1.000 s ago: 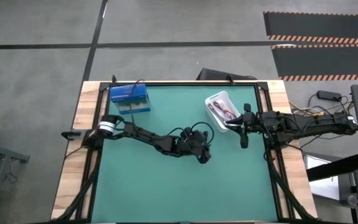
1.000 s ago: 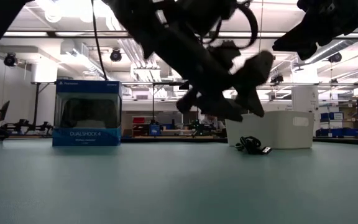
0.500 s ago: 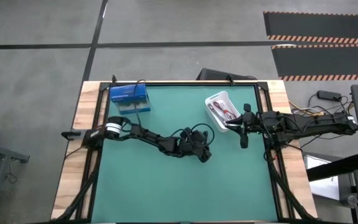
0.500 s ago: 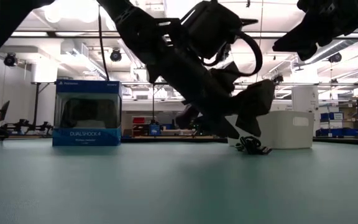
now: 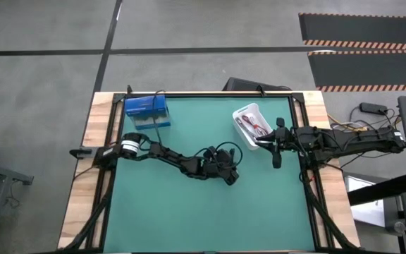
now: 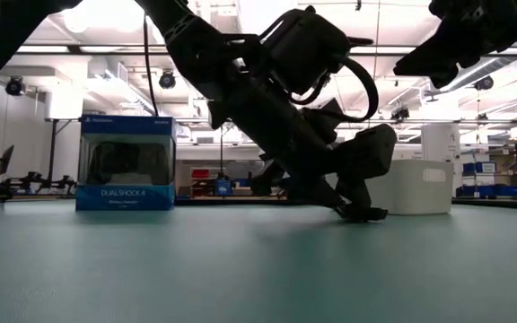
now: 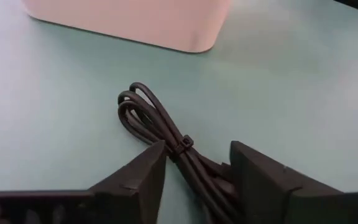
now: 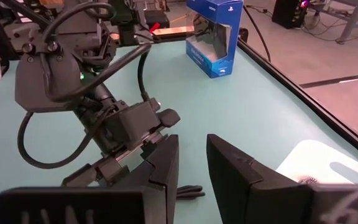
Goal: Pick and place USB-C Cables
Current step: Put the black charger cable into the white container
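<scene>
The left claw (image 7: 194, 171) has dropped to the desk (image 5: 189, 212) and now straddles the black cable (image 7: 157, 127) lying near the white bin (image 5: 251, 120), fingers narrowing but not clamped; a grasp looks imminent. The right claw (image 5: 276, 156) waits partly open and empty beside the bin

The black cable (image 7: 166, 134) runs between the left gripper's (image 7: 194, 171) jaws.
</scene>
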Controlling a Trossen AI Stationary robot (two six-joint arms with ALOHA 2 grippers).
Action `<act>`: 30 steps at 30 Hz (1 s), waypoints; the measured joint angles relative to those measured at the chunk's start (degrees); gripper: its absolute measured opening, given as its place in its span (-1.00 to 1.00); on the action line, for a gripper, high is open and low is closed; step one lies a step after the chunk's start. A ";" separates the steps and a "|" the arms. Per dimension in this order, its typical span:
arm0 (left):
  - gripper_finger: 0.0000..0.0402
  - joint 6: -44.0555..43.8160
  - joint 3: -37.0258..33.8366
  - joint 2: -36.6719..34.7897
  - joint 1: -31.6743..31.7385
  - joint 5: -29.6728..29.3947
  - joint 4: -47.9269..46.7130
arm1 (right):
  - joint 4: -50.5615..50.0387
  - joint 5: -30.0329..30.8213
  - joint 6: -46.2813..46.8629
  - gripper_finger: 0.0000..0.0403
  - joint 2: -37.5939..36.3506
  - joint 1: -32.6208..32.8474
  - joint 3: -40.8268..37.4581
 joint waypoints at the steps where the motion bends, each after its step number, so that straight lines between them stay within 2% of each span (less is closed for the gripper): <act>1: -0.25 0.02 0.00 0.00 -0.02 -0.04 -0.04 | 0.02 0.02 0.00 -0.64 -0.01 0.00 0.00; 11: -0.94 2.75 -0.19 -1.33 0.07 0.05 -0.89 | -0.01 0.06 0.58 -0.64 0.00 0.00 -0.02; 16: -0.97 7.82 -0.72 -3.83 -0.44 0.26 -0.78 | 0.01 0.05 1.07 -0.64 0.00 0.00 -0.19; 21: -1.00 13.51 -4.77 -9.27 -0.73 0.19 0.63 | 0.04 0.02 2.18 -0.64 0.00 0.00 -1.43; 25: -1.00 20.41 -11.38 -14.96 -1.13 0.95 9.01 | 0.02 0.02 3.81 -0.64 0.00 0.00 -2.98; 30: -1.00 27.14 -21.92 -22.33 -1.30 6.84 25.63 | 4.29 0.17 6.66 -0.64 0.00 0.00 -6.52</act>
